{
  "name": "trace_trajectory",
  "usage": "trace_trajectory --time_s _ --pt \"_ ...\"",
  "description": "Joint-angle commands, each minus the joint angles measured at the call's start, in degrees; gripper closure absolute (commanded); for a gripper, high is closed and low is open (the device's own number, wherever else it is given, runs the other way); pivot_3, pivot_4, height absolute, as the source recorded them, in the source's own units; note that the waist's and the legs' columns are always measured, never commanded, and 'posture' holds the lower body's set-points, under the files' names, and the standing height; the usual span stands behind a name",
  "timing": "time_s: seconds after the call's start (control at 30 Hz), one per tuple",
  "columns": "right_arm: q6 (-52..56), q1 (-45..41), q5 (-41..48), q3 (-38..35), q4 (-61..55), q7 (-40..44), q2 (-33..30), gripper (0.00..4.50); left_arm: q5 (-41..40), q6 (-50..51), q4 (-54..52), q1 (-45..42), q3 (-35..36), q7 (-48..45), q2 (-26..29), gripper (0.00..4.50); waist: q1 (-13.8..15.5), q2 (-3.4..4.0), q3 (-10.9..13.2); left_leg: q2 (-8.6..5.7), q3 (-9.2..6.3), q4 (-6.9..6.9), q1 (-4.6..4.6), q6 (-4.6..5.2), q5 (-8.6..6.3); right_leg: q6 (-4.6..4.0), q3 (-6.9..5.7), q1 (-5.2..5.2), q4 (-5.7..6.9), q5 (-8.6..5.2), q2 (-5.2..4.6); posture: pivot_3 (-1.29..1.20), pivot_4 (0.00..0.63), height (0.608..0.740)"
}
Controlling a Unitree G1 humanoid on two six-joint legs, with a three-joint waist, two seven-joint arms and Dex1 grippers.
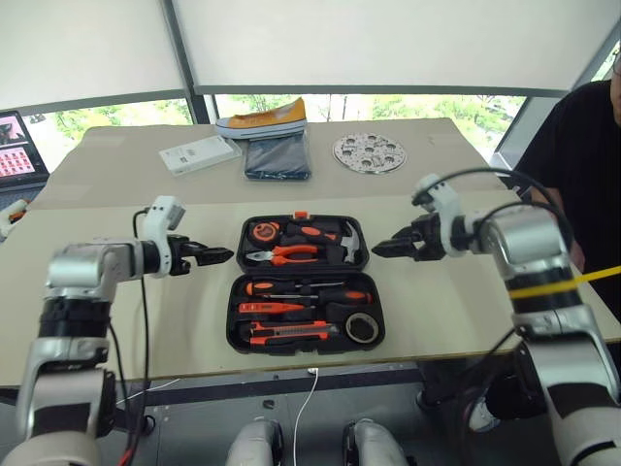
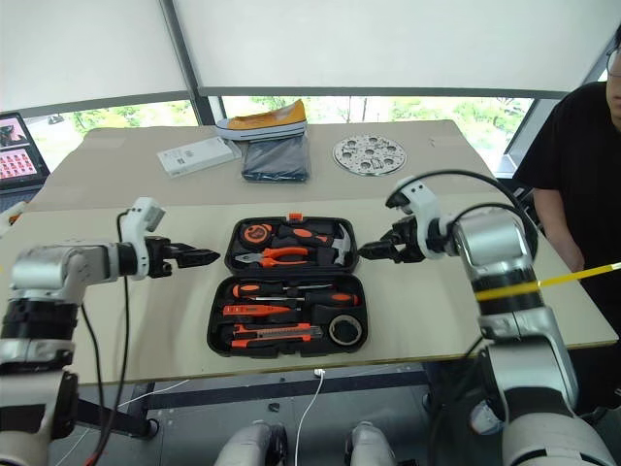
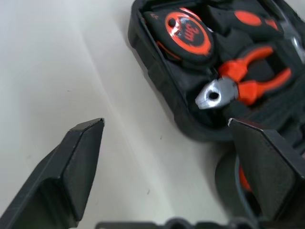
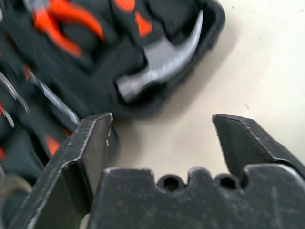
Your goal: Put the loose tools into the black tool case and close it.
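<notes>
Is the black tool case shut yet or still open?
Open. The black tool case lies flat with both halves spread on the table, the tools in their slots showing. Both claws are beside it, apart from it.

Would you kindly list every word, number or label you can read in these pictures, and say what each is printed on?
"3m": on the round orange face of the tape measure in the black tool case.
White box at the table's far side: printing too small to read.
Laptop screen: contents too small to read.
</notes>
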Motion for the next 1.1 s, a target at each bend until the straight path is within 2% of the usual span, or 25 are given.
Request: trace_trajectory --time_s 0.03,0.17,0.33,0.47,0.57,0.73,0.83,0.87,0.9,1.0,1.07,1.1 --pt "-0.45 -4.07 -0.95 0.03 8.97 -4.62 2.05 0.64 1.92 0.40 3.56 -3.74 -1.53 2.52 -1.37 0.01 -0.04 -0.05 0.03 -0.04 0.07 0.00 -0.05 0.03 -0.01 -0.04 0.00 -0.02 0.00 0.03 0.00 0.00 0.150 0.740" --pt "-4.64 -8.04 -1.76 -1.04 18.77 -9.41 4.72 0.64 3.08 -3.48 7.24 -5.87 -0.81 4.87 -3.43 0.01 -0.25 -0.07 0.05 -0.08 0.28 0.00 -0.12 0.07 -0.05 -0.26 -0.01 -0.04 -0.04 0.16 -0.02 0.00 0.150 0.740" --pt "-6.70 -9.95 -1.48 -0.59 23.59 -9.86 6.38 0.64 2.96 -3.75 8.09 -5.97 -0.62 5.41 -4.59 0.01 -0.88 -0.07 0.05 -0.06 0.26 0.00 -0.12 0.03 -0.03 -0.23 -0.01 -0.03 -0.01 0.15 -0.02 0.00 0.150 0.740" --pt "-6.82 -9.86 -2.28 0.93 25.37 -9.77 7.56 1.68 2.34 -2.62 8.70 -5.77 -0.42 5.17 -5.57 0.00 -1.08 -0.07 0.05 -0.05 0.21 0.00 -0.09 0.00 -0.01 -0.21 0.00 -0.03 0.04 0.14 -0.01 0.00 0.150 0.740" --pt "-6.35 -10.25 -2.16 0.55 26.65 -9.93 8.30 2.81 2.47 -2.71 9.65 -5.96 -0.20 5.18 -5.86 0.81 -0.84 -0.07 0.04 -0.07 0.21 0.00 -0.07 -0.02 0.00 -0.21 -0.01 -0.01 0.06 0.14 -0.02 0.00 0.150 0.740" --pt "-6.59 -10.64 -2.21 -0.15 29.10 -10.94 9.58 4.46 1.98 -3.23 11.25 -6.23 0.91 5.20 -5.90 2.70 -0.86 -0.07 0.04 -0.06 0.18 0.01 -0.02 -0.10 0.05 -0.16 0.00 0.05 0.05 0.16 -0.03 0.00 0.150 0.740" --pt "-10.09 -9.48 -1.66 -1.91 28.01 -11.50 9.78 4.50 0.46 -6.03 10.84 -5.50 3.63 5.92 -6.55 3.75 -0.77 -0.07 0.04 -0.05 0.12 0.01 0.06 -0.25 0.12 -0.03 -0.02 0.07 0.14 0.12 -0.03 0.00 0.150 0.740" --pt "-14.03 -8.43 -0.19 -4.25 25.75 -11.42 9.78 4.50 -1.34 -8.91 9.46 -4.51 6.39 5.59 -7.34 4.17 -0.76 -0.07 0.04 -0.04 0.08 0.01 0.05 -0.36 0.12 -0.04 -0.05 0.07 0.16 0.14 -0.03 0.00 0.150 0.740" --pt "-17.78 -7.38 1.00 -6.15 23.39 -11.10 9.64 4.50 -2.80 -11.97 8.01 -3.46 8.56 4.80 -8.00 4.42 -0.78 -0.08 0.04 -0.04 0.06 0.01 0.05 -0.46 0.09 -0.03 -0.05 0.07 0.16 0.16 -0.03 0.00 0.150 0.740" --pt "-25.60 -3.75 4.44 -10.87 15.49 -9.90 9.35 4.50 -3.33 -19.26 4.53 0.18 10.25 2.51 -8.44 4.48 -0.89 -0.11 0.08 -0.01 -0.05 0.01 -0.03 -0.55 0.10 -0.01 0.00 -0.01 0.10 0.32 -0.04 0.00 0.150 0.740" --pt "-33.36 0.89 5.00 -11.80 7.93 -8.61 8.46 4.50 -3.75 -27.92 1.83 3.32 12.29 1.50 -9.66 4.48 -0.91 -0.12 0.10 -0.01 0.00 -0.01 -0.11 -0.42 0.18 -0.05 0.01 -0.07 0.04 0.35 -0.02 0.00 0.150 0.740" --pt "-36.60 3.10 4.38 -11.18 5.07 -8.07 7.85 4.50 -3.98 -31.49 0.79 4.57 13.04 1.21 -10.17 4.48 -0.85 -0.12 0.11 -0.02 0.03 -0.04 -0.14 -0.27 0.25 -0.38 0.01 -0.09 0.01 0.54 -0.02 0.00 0.150 0.740"
